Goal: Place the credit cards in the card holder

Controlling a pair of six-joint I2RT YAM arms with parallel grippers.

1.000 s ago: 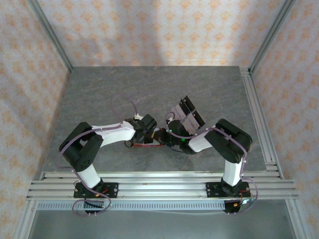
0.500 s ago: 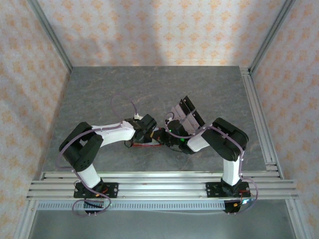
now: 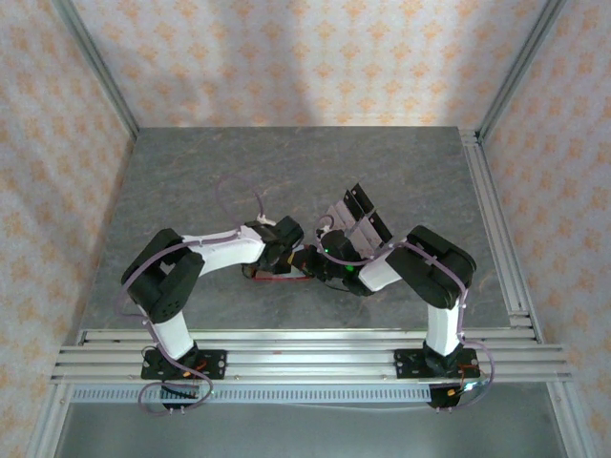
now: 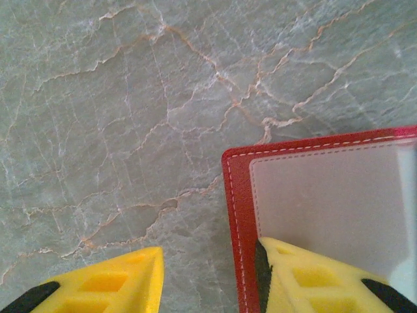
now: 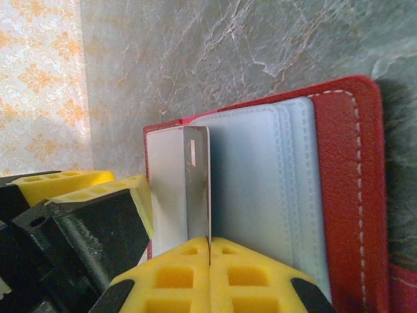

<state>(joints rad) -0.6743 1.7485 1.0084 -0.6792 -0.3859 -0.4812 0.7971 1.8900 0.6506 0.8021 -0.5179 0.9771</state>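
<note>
Grey-veined stone surface (image 3: 191, 181), red card holder (image 5: 345, 163) lying open mid-surface between my two arms.
Spare credit cards (image 3: 361, 215) fan near it, toward the back; my right tool (image 5: 209, 251) pinches one card (image 5: 197, 189) on edge over the pale pockets; my left tool (image 4: 210, 254) stands part-open, one finger on the lining, one on stone.
</note>
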